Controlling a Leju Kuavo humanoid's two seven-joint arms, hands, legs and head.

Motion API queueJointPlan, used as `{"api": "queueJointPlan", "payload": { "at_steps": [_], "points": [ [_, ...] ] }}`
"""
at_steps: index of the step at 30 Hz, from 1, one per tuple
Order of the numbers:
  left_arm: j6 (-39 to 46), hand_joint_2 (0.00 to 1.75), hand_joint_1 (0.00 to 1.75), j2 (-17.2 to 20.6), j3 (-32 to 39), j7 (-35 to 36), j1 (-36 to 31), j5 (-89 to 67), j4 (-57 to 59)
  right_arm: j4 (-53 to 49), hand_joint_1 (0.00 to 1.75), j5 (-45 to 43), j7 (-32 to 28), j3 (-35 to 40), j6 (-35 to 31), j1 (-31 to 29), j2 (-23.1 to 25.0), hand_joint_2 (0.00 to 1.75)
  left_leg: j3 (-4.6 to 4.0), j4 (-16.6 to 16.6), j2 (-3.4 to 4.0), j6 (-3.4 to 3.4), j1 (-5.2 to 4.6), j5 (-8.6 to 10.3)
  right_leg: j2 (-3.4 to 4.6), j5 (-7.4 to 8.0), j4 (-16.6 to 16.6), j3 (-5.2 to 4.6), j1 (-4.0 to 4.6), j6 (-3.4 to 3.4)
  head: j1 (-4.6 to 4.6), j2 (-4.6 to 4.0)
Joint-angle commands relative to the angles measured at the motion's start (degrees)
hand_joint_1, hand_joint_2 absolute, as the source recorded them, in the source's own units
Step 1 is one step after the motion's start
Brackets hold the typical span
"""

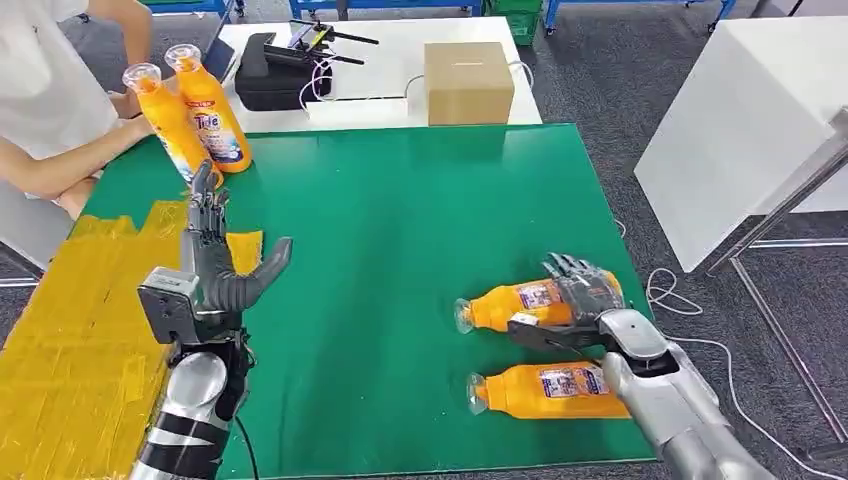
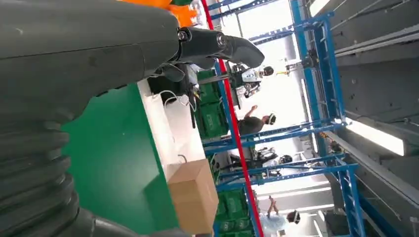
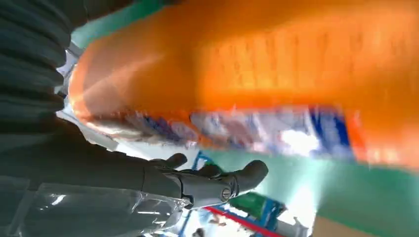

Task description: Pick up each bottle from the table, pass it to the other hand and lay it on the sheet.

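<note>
Head view is showing the pick-up step getting under way at the worktop's (image 1: 400, 250) right edge. Two orange bottles are lying on their sides there, caps pointing toward the middle of the green surface. The right hand (image 1: 578, 290) is reaching over the far bottle (image 1: 510, 303), its fingers draping across the bottle's base end; whether they are already clenching it or only resting on it I cannot tell from here. Right wrist view is giving a blurred orange body (image 3: 257, 69) pressed close against the palm, with the fingers (image 3: 217, 182) sitting apart from it beneath, so the grip looks unfinished, in my judgement. The near bottle (image 1: 550, 390) is lying just beside the right forearm, toward the near edge, untouched.

The left hand (image 1: 215, 260) is hanging released above the worktop's left side, fingers spread and pointing up, thumb out, holding nothing. It is hovering by the yellow sheet (image 1: 80, 330), which is covering the near left corner. At the far left corner a person's hand (image 1: 130, 115) is touching two upright bottles (image 1: 195, 110).

Next, the right hand would need to close firmly, lift the far bottle and carry it toward the waiting left hand for the hand-over, before the laying on the sheet.
</note>
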Motion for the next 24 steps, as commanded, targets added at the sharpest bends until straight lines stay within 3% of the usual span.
{"api": "queueJointPlan", "payload": {
  "at_steps": [1,3,6,16,17,20,21,24],
  "points": [
    [-0.3,1.75,0.0,0.1,-1.0,0.1,-2.3,1.2,4.7,12.6,1.75,0.1,1.9,7.8,4.9,-7.0,-0.7,1.75,0.11,-0.1,-0.02,-0.02,0.01,-0.01,-0.04,-0.01,-0.1,0.12,0.01,0.03,0.0,0.0],
    [-0.4,1.75,0.0,-0.3,-0.9,0.4,-2.9,1.8,4.6,13.5,1.55,1.9,4.4,8.6,4.9,-7.7,-0.2,1.75,0.12,0.0,-0.07,-0.02,0.04,-0.01,-0.08,-0.02,-0.1,0.17,0.03,0.03,0.02,0.0],
    [-0.2,1.75,0.0,-0.6,-0.9,1.3,-3.4,1.8,4.5,14.2,1.75,2.0,6.3,7.7,4.4,-8.0,0.9,1.75,0.16,0.0,-0.1,-0.03,0.06,-0.02,-0.12,-0.01,-0.1,0.22,0.06,0.04,0.0,0.0],
    [-1.8,1.75,0.0,-0.7,-0.8,1.5,-2.3,2.8,3.3,6.9,1.75,3.8,10.4,-5.0,-10.9,-4.6,5.8,1.75,0.16,0.0,0.04,-0.09,0.01,-0.06,0.02,-0.02,-0.1,0.18,0.04,0.01,0.0,0.0],
    [-1.7,1.75,0.0,-0.5,-1.0,2.0,-2.1,2.2,3.1,3.1,1.75,1.9,9.0,-8.7,-18.8,-2.3,7.6,1.75,0.12,0.0,0.03,-0.06,0.0,-0.05,0.02,-0.02,0.0,0.15,0.02,0.0,-0.02,0.0],
    [-1.6,1.75,0.0,-0.4,-1.1,2.0,-1.8,2.1,2.9,-1.2,1.75,2.2,8.6,-10.4,-20.7,-0.1,7.9,1.75,0.16,0.0,0.0,-0.09,0.03,-0.08,-0.01,-0.05,-0.1,0.17,0.06,0.0,0.0,0.0],
    [-1.5,1.75,0.0,-0.2,-1.2,2.0,-1.8,2.1,2.8,-3.9,1.75,2.0,7.3,-12.6,-25.2,1.3,8.7,1.75,0.07,0.0,0.01,-0.06,-0.02,-0.04,0.01,-0.03,0.0,0.06,0.01,0.0,0.0,0.0],
    [-1.3,1.75,0.0,0.3,-1.8,2.6,-1.5,1.7,2.7,-10.0,1.75,-2.3,2.4,-16.9,-30.3,4.4,10.6,1.75,0.11,0.0,-0.09,-0.07,0.05,-0.05,-0.1,-0.05,-0.1,0.12,0.08,0.01,0.0,0.0]
  ]
}}
